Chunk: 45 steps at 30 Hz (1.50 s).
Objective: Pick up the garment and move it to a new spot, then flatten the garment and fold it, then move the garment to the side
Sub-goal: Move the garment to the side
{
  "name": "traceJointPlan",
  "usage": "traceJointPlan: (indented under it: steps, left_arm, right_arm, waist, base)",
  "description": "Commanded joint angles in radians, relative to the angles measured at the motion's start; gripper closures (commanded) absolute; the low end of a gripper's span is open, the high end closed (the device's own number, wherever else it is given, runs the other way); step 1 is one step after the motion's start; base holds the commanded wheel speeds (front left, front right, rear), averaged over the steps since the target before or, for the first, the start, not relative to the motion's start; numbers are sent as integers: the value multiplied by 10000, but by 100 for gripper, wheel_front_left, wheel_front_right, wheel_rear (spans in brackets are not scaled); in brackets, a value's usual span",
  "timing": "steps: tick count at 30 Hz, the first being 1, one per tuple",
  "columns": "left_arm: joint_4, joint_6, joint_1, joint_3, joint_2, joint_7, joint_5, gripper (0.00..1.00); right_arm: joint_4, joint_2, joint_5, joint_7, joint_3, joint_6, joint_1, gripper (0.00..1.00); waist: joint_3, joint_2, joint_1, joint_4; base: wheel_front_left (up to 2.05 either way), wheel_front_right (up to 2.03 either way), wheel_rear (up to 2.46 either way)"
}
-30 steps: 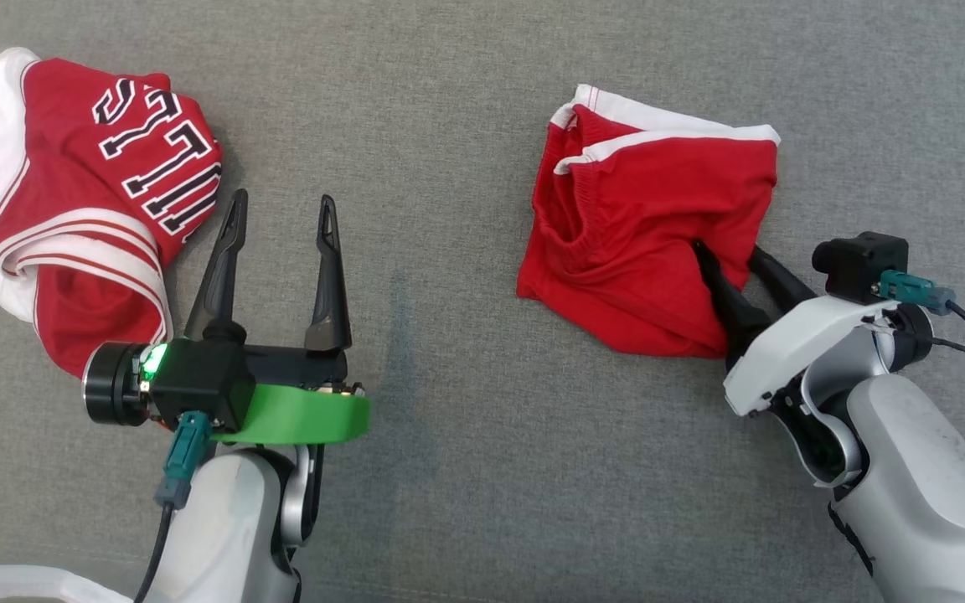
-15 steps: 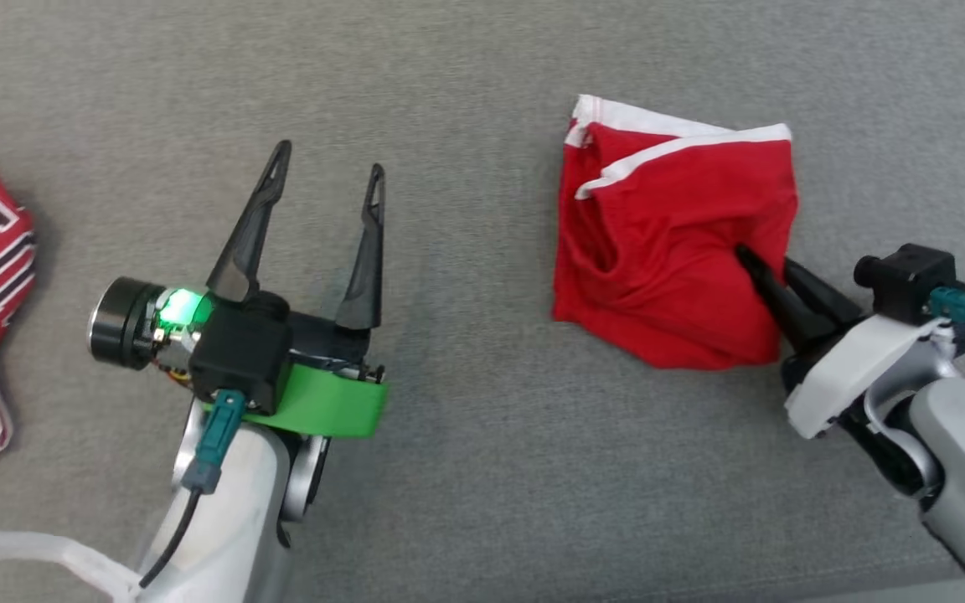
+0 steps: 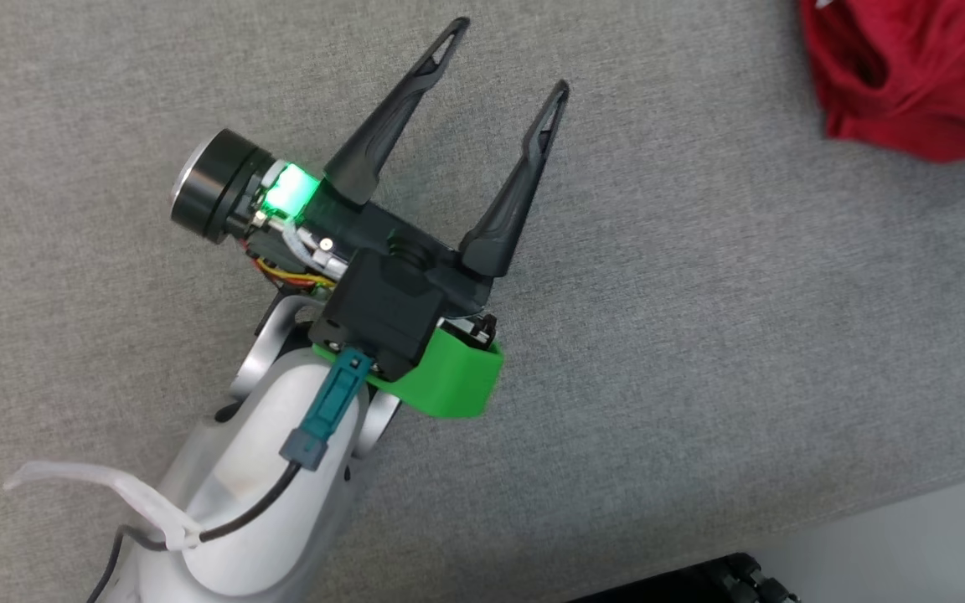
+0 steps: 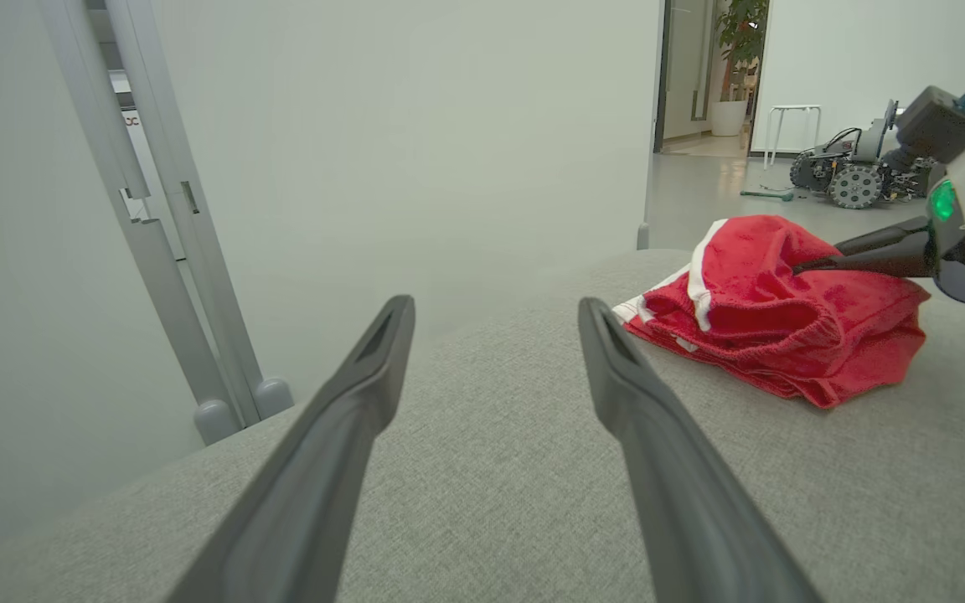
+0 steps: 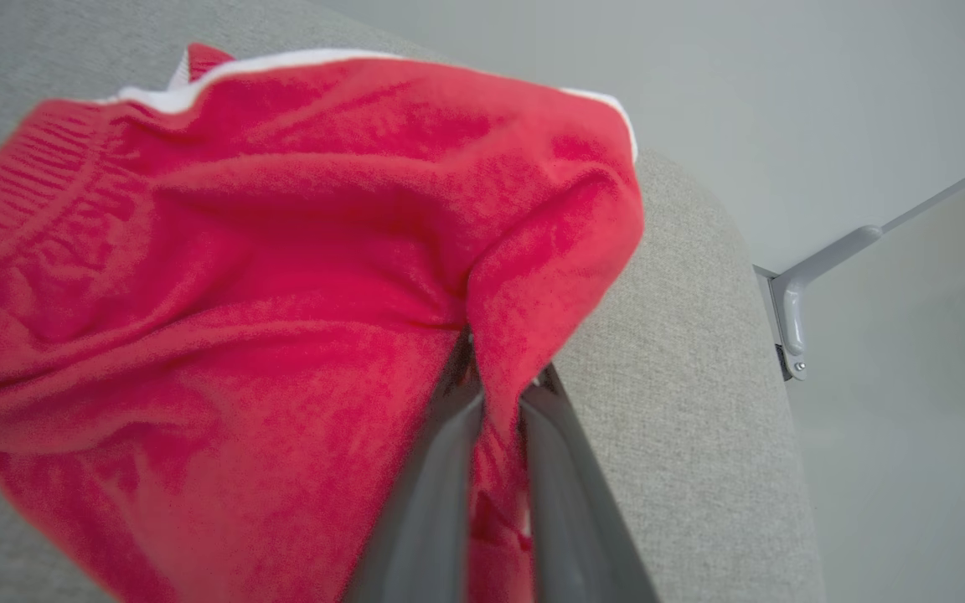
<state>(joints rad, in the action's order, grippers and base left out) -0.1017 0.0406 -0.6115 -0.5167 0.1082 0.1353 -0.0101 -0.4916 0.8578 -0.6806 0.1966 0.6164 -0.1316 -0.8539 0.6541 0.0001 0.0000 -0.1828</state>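
Thin pinch may slip in the lift.
The right fingers (image 5: 436, 469), nearly closed, hold only a small fold of the garment (image 3: 918, 84) at 1 o'clock on the table (image 3: 700, 377); the left fingers (image 3: 513, 184) stand wide, empty.

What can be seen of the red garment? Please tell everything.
The garment is red, soft cloth with white trim and a gathered elastic band. It lies crumpled in loose folds on the grey cushion, near one edge. The right gripper is shut on a pinched fold of it.
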Motion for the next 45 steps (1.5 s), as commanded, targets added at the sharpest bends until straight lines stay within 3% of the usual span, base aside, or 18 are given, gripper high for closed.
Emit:
traceJointPlan:
  steps: [1, 6, 7, 8, 9, 14, 18, 22, 25, 30, 37, 45]
  left_arm:
    - [-68, 45, -306, -88, -33, 64, -57, 0]
    - [-125, 92, -700, -401, -190, 172, -110, 0]
    - [-113, 65, -760, -432, -207, 193, -118, 0]
    - [-98, 34, -805, -447, -224, 236, -123, 0]
    - [-71, 2, -831, -462, -235, 261, -112, 0]
    - [99, -112, -699, -449, -196, 389, -17, 0]
    - [293, -251, -388, -291, -24, 447, 108, 0]
    - [476, -449, 75, -97, 101, 443, 353, 0]
    - [597, -714, 595, 206, 261, 445, 562, 0]
    - [679, -1087, 1463, 655, 500, 409, 980, 0]
    - [857, -1560, 2642, 1250, 643, 575, 1588, 0]
    - [1280, -2082, 3901, 1918, 608, 906, 2258, 0]
  right_arm:
    - [-310, 432, 102, 77, 68, 17, -460, 100]
    - [-1227, 1206, 294, 369, 70, 17, -1572, 100]
    - [-1457, 1236, 317, 410, 50, 17, -1760, 79]
    - [-1619, 1209, 364, 464, 23, 17, -1885, 49]
    - [-1881, 1130, 380, 517, -121, 17, -2071, 0]
    - [-2571, 618, 530, 689, -627, 17, -1907, 0]
    - [-1937, 26, 660, 686, -2170, 17, -1042, 0]
    - [-687, -856, 1027, 683, -4323, 17, 638, 0]
    - [568, -1931, 1444, 684, -5841, 17, 2227, 0]
    - [2565, -3566, 2204, 686, -7165, 15, 4378, 0]
    - [4612, -5309, 2938, 685, -7273, 15, 6396, 0]
    - [5682, -6207, 3488, 682, -6409, 15, 7621, 0]
  waist:
    - [1230, -1, 0, 222]
    - [1566, -1, 0, 638]
    - [1601, -1, 0, 685]
    - [1611, -1, 0, 708]
    - [1603, -1, 0, 726]
    - [1303, -1, 0, 662]
    - [809, -1, 0, 442]
    - [139, -1, 0, 191]
    - [-442, -1, 0, 13]
    - [-1278, -1, 0, -76]
    - [-2338, -1, 0, 285]
    - [-3579, -1, 0, 1171]
  base:
    - [0, 0, 0]
    - [0, 0, 0]
    - [0, 0, 0]
    - [0, 0, 0]
    - [0, 0, 0]
    - [0, 0, 0]
    - [0, 0, 0]
    - [0, 0, 0]
    - [0, 0, 0]
    - [0, 0, 0]
    - [0, 0, 0]
    - [0, 0, 0]
